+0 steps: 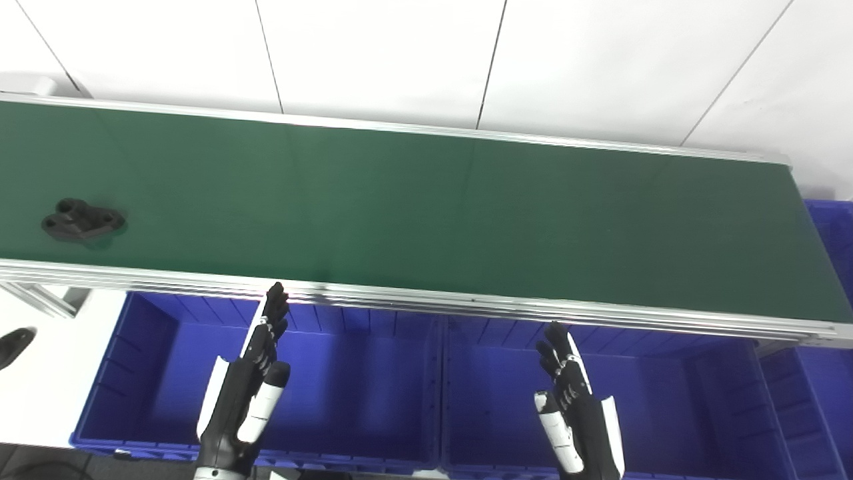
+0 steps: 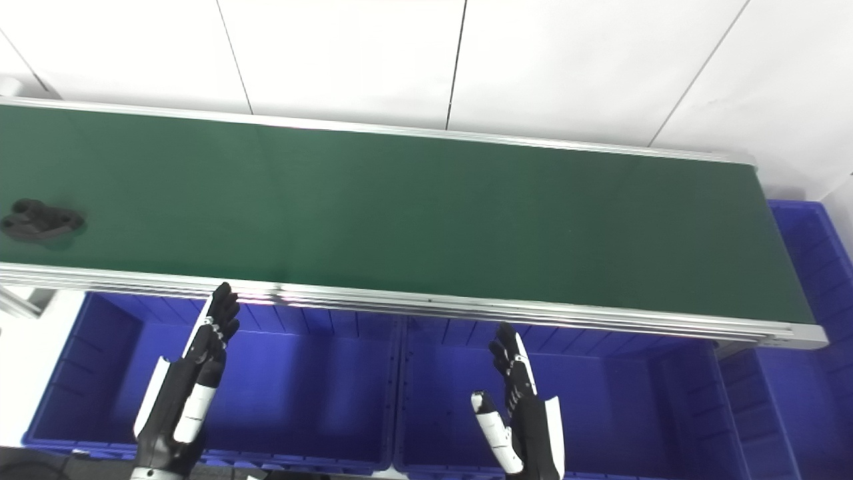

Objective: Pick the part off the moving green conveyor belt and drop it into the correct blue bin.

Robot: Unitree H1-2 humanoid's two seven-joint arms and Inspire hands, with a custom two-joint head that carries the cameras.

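A black part (image 1: 82, 221) with round holes lies on the green conveyor belt (image 1: 426, 213) at its far left, near the front edge; it also shows in the right eye view (image 2: 40, 221). My left hand (image 1: 248, 393) is open and empty above the left blue bin (image 1: 153, 347), well to the right of the part and below the belt's front rail. My right hand (image 1: 576, 410) is open and empty above the middle blue bin (image 1: 666, 400).
An aluminium rail (image 1: 466, 303) runs along the belt's front edge. A third blue bin (image 1: 830, 373) stands at the right end of the belt. A white surface (image 1: 46, 373) with a dark object (image 1: 14, 344) lies at the left.
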